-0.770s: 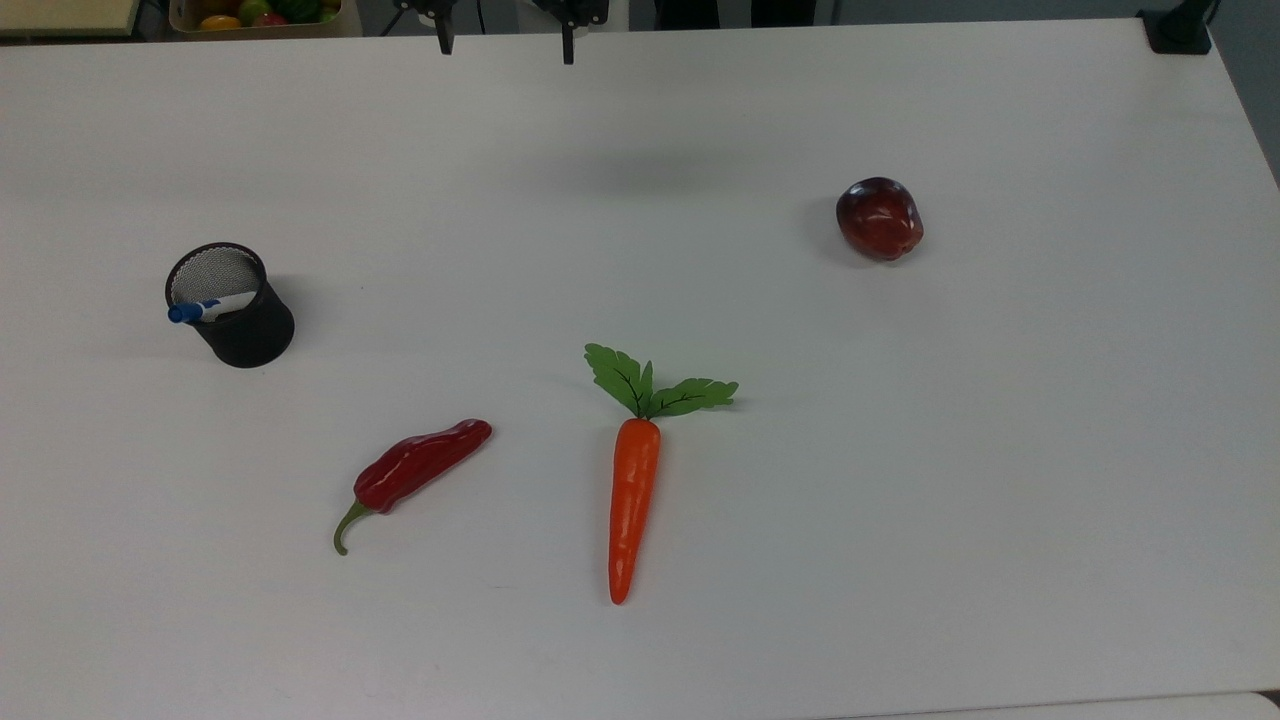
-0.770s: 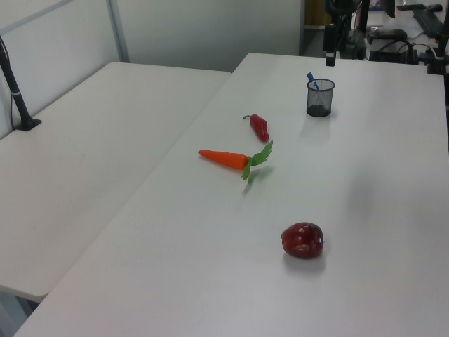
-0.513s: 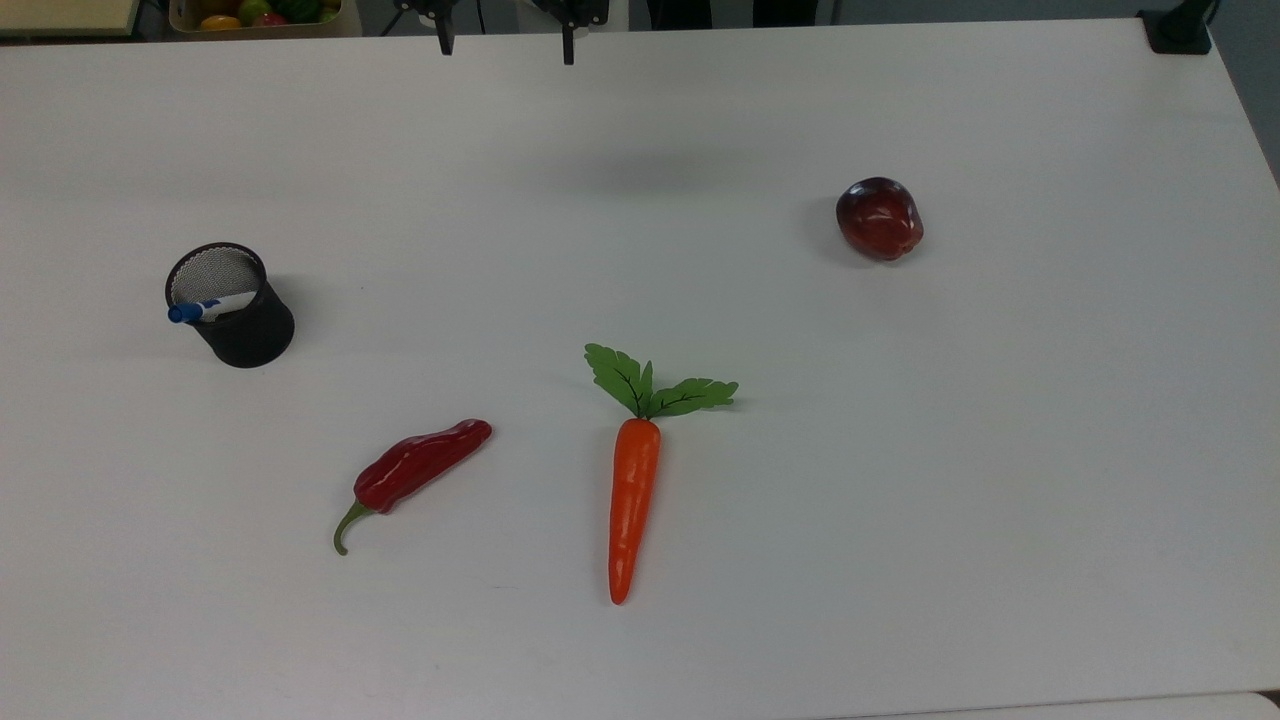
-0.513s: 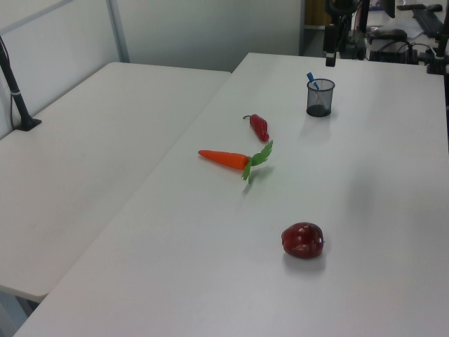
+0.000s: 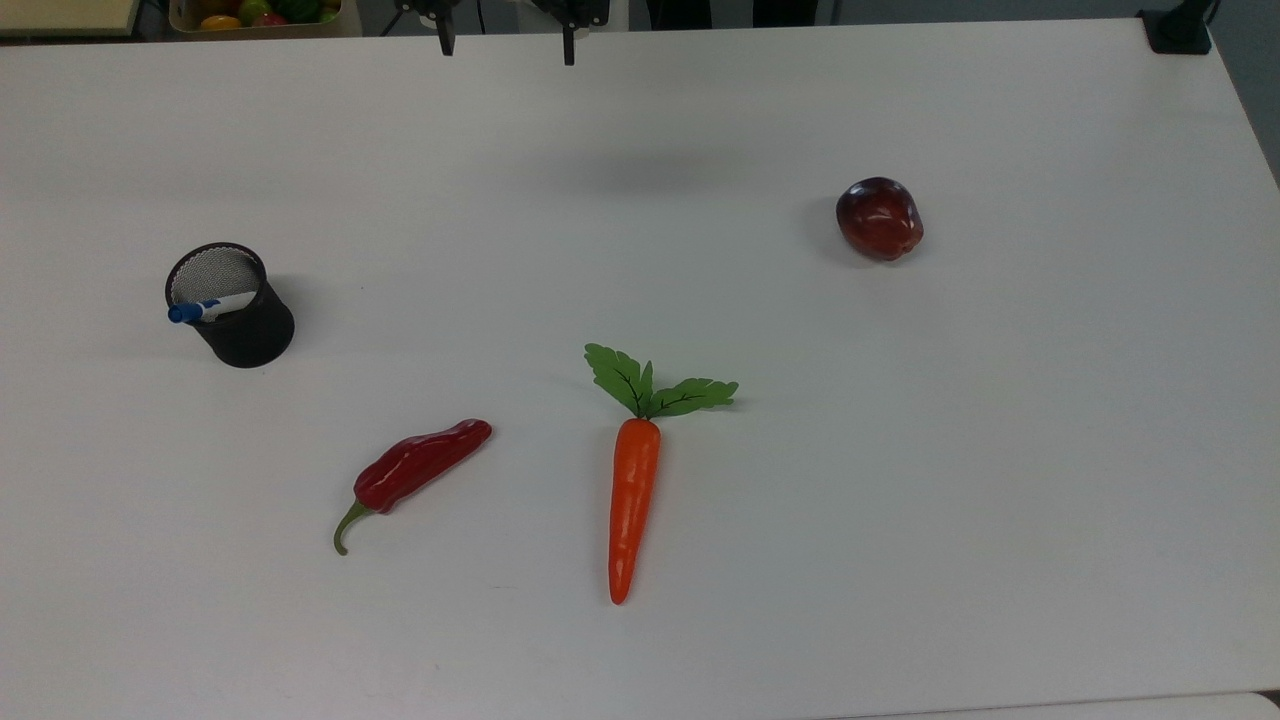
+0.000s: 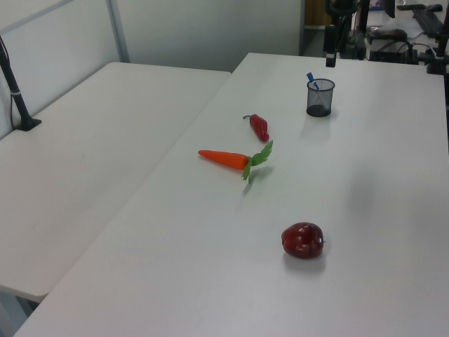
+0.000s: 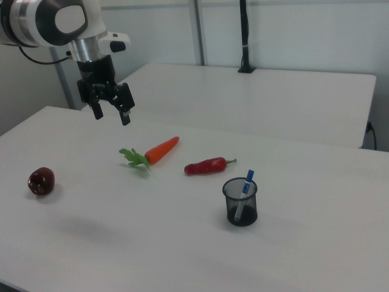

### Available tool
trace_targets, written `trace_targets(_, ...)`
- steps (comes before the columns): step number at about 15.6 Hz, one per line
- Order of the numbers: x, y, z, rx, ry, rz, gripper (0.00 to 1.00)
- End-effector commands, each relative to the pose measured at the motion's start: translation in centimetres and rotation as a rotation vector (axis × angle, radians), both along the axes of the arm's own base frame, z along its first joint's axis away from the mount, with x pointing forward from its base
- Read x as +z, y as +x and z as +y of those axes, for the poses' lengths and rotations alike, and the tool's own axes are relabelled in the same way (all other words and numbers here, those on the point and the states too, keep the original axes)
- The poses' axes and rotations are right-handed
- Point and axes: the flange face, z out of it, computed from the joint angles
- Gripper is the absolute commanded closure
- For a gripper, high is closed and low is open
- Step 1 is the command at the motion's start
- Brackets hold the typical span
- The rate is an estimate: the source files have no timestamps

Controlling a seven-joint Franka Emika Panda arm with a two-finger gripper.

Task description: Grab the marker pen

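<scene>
white plastic with a blue cap, the marker pen (image 7: 244,194) leans in the black mesh cup (image 7: 240,202). we think it's light, stiff, slippery; pinch the sticking-out top. our gripper (image 7: 111,112) hangs spread, far left in the right view.

We see a white table (image 5: 900,500) with a black cup (image 5: 240,330) at the top view's left, a red pepper (image 5: 420,466), a carrot (image 5: 632,500) and an apple (image 5: 879,218).

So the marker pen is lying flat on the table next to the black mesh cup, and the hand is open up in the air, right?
Not quite. The marker pen stands inside the black mesh cup, leaning on its rim with the blue cap up, as the right view shows. The rest holds: the hand is open, above the table.
</scene>
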Motion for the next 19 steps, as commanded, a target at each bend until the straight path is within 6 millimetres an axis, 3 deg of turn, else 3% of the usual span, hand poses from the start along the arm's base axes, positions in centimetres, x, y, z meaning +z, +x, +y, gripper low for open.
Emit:
trace_targets(1,0.2,-0.9,-0.9,0.006,0.017,0.035,0.00)
trace_targets(4,0.1,-0.4,-3.7,-0.030,0.015,0.032,0.00)
trace_targets(10,-0.6,0.5,-11.8,-0.079,0.004,0.002,0.00)
trace_targets(15,-4.1,3.0,-19.3,-0.139,-0.018,-0.089,0.00)
trace_targets(19,-6.7,4.8,-23.0,-0.178,-0.041,-0.168,0.00)
